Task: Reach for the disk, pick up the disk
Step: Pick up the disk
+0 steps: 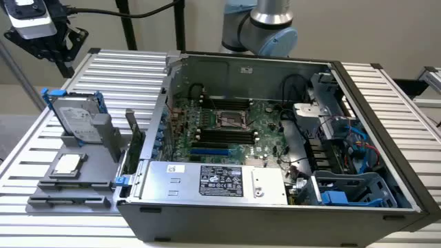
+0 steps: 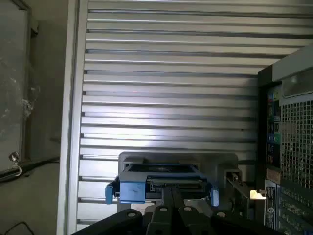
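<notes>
1. Blue plastic frames the disk point(image 1: 74, 118) in the exterior view. It stands on edge in a grey holder point(image 1: 103, 135), below the jaws and well apart from them.
2. The gripper point(image 1: 64, 66) hangs over the slatted aluminium table point(image 1: 124, 67), holding nothing.
3. The disk's white label carries print too small to read. Farther from the jaws, a small silver chip point(image 1: 68, 164) lies on a grey tray.
4. Beside the holder sits an open computer case point(image 1: 276, 222). Its silver power supply point(image 1: 165, 183) bears a black label with illegible white print.
5. In the wrist view the gripper point(image 2: 171, 191) has its jaws drawn together to a thin seam, and they are empty. The disk point(image 2: 156, 177) shows edge-on straight beyond the tips.
6. The case's rear point(image 2: 288, 127) stands off to one side of the jaws, and its stickers are unreadable.
</notes>
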You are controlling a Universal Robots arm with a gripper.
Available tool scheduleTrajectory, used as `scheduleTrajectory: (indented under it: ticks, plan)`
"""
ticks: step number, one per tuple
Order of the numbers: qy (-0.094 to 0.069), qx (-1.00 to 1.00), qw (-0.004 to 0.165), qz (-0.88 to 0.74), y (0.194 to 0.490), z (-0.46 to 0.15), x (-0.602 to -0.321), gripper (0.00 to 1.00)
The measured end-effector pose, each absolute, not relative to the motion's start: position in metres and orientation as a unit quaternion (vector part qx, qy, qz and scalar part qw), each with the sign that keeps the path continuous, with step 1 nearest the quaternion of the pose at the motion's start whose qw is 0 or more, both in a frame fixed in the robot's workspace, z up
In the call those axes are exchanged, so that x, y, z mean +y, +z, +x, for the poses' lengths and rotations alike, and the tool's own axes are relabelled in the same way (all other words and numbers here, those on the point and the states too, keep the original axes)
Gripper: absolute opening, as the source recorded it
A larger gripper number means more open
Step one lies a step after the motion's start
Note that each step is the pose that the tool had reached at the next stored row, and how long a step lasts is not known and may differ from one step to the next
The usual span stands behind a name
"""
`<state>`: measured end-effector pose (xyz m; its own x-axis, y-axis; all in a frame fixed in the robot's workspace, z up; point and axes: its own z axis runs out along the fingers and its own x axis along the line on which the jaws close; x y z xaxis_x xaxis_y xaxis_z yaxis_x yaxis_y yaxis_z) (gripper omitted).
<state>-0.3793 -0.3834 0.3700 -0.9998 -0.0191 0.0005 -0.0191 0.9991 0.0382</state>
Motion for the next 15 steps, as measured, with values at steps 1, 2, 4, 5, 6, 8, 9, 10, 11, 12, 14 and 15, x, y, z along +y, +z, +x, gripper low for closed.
scheduleTrajectory:
  ticks: [1,2,4,5,6,8,9,10,11,12,14,15]
  plan:
    - [-0.019,-1.000,0.000,0.010,0.3700,-0.3793,-0.3834,0.11]
    - [-0.019,-1.000,0.000,0.010,0.3700,-0.3793,-0.3834,0.11]
    - [-0.019,-1.000,0.000,0.010,0.3700,-0.3793,-0.3834,0.11]
    - [-0.019,-1.000,0.000,0.010,0.3700,-0.3793,-0.3834,0.11]
    - [-0.019,-1.000,0.000,0.010,0.3700,-0.3793,-0.3834,0.11]
    - [-0.019,-1.000,0.000,0.010,0.3700,-0.3793,-0.3834,0.11]
    - [-0.019,-1.000,0.000,0.010,0.3700,-0.3793,-0.3834,0.11]
    - [-0.019,-1.000,0.000,0.010,0.3700,-0.3793,-0.3834,0.11]
    - [-0.019,-1.000,0.000,0.010,0.3700,-0.3793,-0.3834,0.11]
    - [-0.019,-1.000,0.000,0.010,0.3700,-0.3793,-0.3834,0.11]
    - [-0.019,-1.000,0.001,0.010,0.3701,-0.3800,-0.3834,0.11]
    - [-0.019,-1.000,0.001,0.009,0.3701,-0.3811,-0.3833,0.11]
